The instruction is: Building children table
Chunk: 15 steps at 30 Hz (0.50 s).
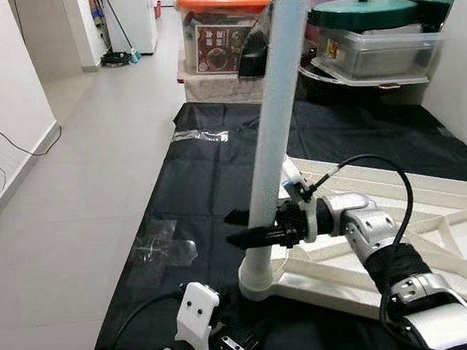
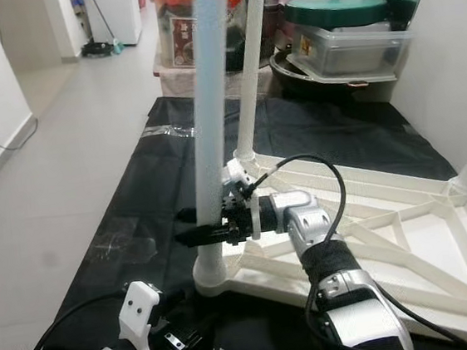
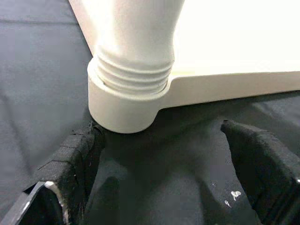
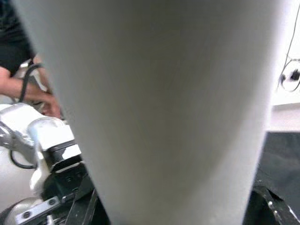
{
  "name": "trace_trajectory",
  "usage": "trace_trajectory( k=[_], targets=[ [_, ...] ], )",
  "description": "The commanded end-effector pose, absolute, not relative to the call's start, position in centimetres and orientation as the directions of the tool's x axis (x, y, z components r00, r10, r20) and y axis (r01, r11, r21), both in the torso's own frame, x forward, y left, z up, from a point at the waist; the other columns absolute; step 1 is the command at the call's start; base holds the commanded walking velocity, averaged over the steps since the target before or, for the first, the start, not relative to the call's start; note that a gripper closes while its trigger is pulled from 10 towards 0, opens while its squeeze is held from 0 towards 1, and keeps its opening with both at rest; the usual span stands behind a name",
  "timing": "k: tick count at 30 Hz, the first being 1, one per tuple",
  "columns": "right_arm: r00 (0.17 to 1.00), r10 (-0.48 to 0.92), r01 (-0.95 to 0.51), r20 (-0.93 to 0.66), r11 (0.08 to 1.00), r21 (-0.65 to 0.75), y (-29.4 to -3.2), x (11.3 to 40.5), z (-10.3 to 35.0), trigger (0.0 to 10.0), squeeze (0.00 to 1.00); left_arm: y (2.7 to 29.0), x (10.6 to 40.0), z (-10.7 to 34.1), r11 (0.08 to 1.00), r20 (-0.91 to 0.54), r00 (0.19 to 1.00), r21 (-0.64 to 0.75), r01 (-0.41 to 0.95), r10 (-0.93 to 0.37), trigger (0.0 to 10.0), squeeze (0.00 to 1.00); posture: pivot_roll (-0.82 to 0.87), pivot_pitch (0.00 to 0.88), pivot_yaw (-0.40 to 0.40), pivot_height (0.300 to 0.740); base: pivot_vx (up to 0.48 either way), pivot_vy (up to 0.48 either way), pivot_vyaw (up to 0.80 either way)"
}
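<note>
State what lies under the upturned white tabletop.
A black sheet spread on a table lies under the tabletop. Whatever lies beneath the sheet is covered.

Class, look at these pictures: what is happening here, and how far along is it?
The robot is assembling a white plastic children's table, which lies upside down on a black sheet covering a table. Its right claw grips a tall white table leg standing upright in a corner socket. The leg's threads still show above the socket, so it looks not fully screwed in. The left claw waits open, low beside the socket. Another leg already stands behind.
</note>
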State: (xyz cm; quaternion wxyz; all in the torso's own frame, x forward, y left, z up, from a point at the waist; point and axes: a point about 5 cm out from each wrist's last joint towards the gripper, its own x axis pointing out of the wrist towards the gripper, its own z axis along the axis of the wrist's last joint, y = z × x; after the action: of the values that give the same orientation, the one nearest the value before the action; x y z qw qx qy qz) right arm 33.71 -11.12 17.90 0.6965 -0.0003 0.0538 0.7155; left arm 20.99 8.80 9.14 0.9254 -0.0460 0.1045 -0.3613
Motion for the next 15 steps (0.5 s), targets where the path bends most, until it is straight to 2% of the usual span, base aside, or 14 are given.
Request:
trace_trajectory(
  k=[1,2,3,4,5,6,7,8,9,10,11,13,14,15],
  targets=[
    [-0.051,0.990,-0.993,-0.131,-0.036,0.114,-10.7,33.4,16.8,0.0,0.00,8.6,20.8,9.0,0.732,-0.162,0.714,-0.167,0.660,-0.681,10.0,0.00,0.24,0.000,-0.109,0.740,0.000,0.000,0.00],
    [0.022,0.992,-0.996,-0.126,0.033,0.083,-10.6,33.6,16.5,0.0,0.00,8.6,20.9,9.0,0.730,-0.162,0.712,-0.168,0.662,-0.683,10.0,0.00,0.24,0.000,-0.121,0.740,0.000,0.000,0.00],
    [0.022,0.992,-0.996,-0.126,0.033,0.083,-10.6,33.6,16.5,0.0,0.00,8.6,20.9,9.0,0.730,-0.162,0.712,-0.168,0.662,-0.683,10.0,0.00,0.24,0.000,-0.121,0.740,0.000,0.000,0.00],
    [0.099,0.990,-0.994,-0.098,0.104,0.044,-10.5,33.9,16.5,0.0,0.00,8.5,20.9,9.0,0.731,-0.161,0.713,-0.169,0.661,-0.682,10.0,0.00,0.22,0.000,-0.115,0.740,0.000,0.000,0.00],
    [0.099,0.990,-0.994,-0.098,0.104,0.044,-10.5,33.9,16.5,0.0,0.00,8.5,20.9,9.0,0.731,-0.161,0.713,-0.169,0.661,-0.682,10.0,0.00,0.22,0.000,-0.115,0.740,0.000,0.000,0.00],
    [0.247,0.968,-0.969,-0.042,0.248,0.023,-10.6,34.5,16.8,0.0,0.00,8.5,20.9,9.0,0.731,-0.160,0.714,-0.171,0.660,-0.682,10.0,0.00,0.21,0.000,-0.105,0.740,0.000,0.000,0.00],
    [0.247,0.968,-0.969,-0.042,0.248,0.023,-10.6,34.5,16.8,0.0,0.00,8.5,20.9,9.0,0.731,-0.160,0.714,-0.171,0.660,-0.682,10.0,0.00,0.21,0.000,-0.105,0.740,0.000,0.000,0.00],
    [0.421,0.907,-0.907,0.011,0.420,0.027,-10.9,35.2,17.1,0.0,0.00,8.6,20.9,9.0,0.730,-0.160,0.712,-0.173,0.661,-0.683,10.0,0.00,0.21,0.000,-0.102,0.740,0.000,0.000,0.00],
    [0.421,0.907,-0.907,0.011,0.420,0.027,-10.9,35.2,17.1,0.0,0.00,8.6,20.9,9.0,0.730,-0.160,0.712,-0.173,0.661,-0.683,10.0,0.00,0.21,0.000,-0.102,0.740,0.000,0.000,0.00],
    [0.594,0.803,-0.805,0.052,0.592,0.049,-11.3,35.9,17.2,0.0,0.00,8.7,20.8,9.0,0.728,-0.161,0.710,-0.175,0.663,-0.685,10.0,0.00,0.21,0.000,-0.096,0.740,0.000,0.000,0.00],
    [0.594,0.803,-0.805,0.052,0.592,0.049,-11.3,35.9,17.2,0.0,0.00,8.7,20.8,9.0,0.728,-0.161,0.710,-0.175,0.663,-0.685,10.0,0.00,0.21,0.000,-0.096,0.740,0.000,0.000,0.00],
    [0.896,0.441,-0.445,0.059,0.890,0.100,-12.8,36.4,16.6,0.0,0.00,8.8,20.8,8.9,0.724,-0.164,0.705,-0.176,0.667,-0.690,10.0,0.00,0.20,0.000,-0.088,0.740,0.000,0.000,0.00],
    [0.896,0.441,-0.445,0.059,0.890,0.100,-12.8,36.4,16.6,0.0,0.00,8.8,20.8,8.9,0.724,-0.164,0.705,-0.176,0.667,-0.690,10.0,0.00,0.20,0.000,-0.088,0.740,0.000,0.000,0.00],
    [0.957,0.288,-0.291,0.041,0.950,0.111,-13.5,36.1,16.1,0.0,0.00,8.8,20.8,8.9,0.723,-0.166,0.704,-0.176,0.668,-0.691,10.0,0.00,0.20,0.000,-0.090,0.740,0.000,0.000,0.00]
  ],
)
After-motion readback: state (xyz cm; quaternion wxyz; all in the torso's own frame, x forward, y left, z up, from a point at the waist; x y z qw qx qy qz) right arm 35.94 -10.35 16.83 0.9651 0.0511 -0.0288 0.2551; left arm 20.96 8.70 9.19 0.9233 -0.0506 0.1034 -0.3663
